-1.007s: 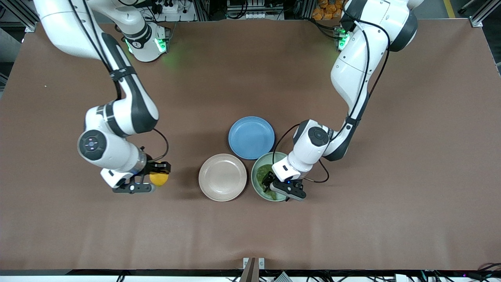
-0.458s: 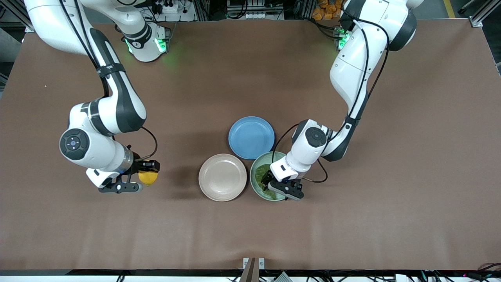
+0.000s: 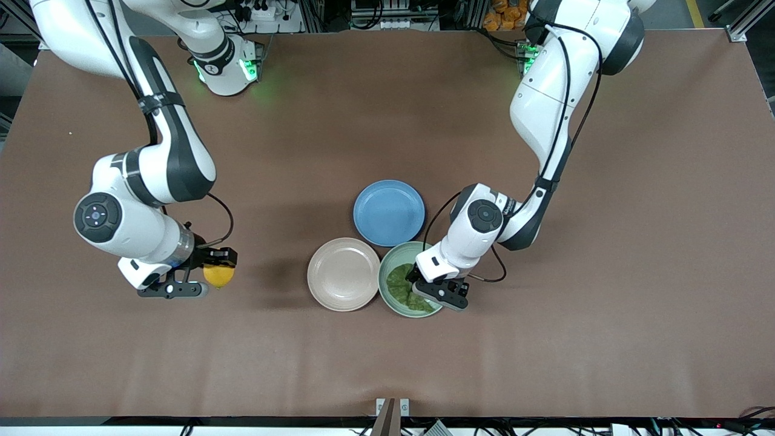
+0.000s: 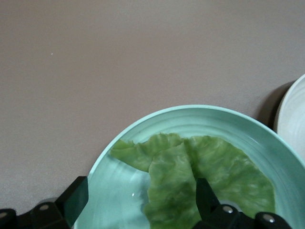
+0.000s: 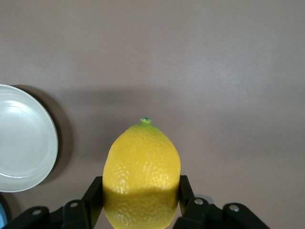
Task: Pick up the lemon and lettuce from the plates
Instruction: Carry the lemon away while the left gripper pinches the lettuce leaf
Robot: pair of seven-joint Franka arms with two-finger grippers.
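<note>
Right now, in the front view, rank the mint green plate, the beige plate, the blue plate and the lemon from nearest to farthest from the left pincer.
1. Mint green plate: directly under the open left pincer.
2. Beige plate: beside the mint plate, toward the right arm's end.
3. Blue plate: farther from the camera; close to call with the beige one.
4. Lemon: held in the right pincer.

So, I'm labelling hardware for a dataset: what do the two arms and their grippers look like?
Both arms are glossy white with dark grey joint bands, black cables strapped along the links, and green lights at the bases. The left gripper and right gripper are black, with slim black fingers.
</note>
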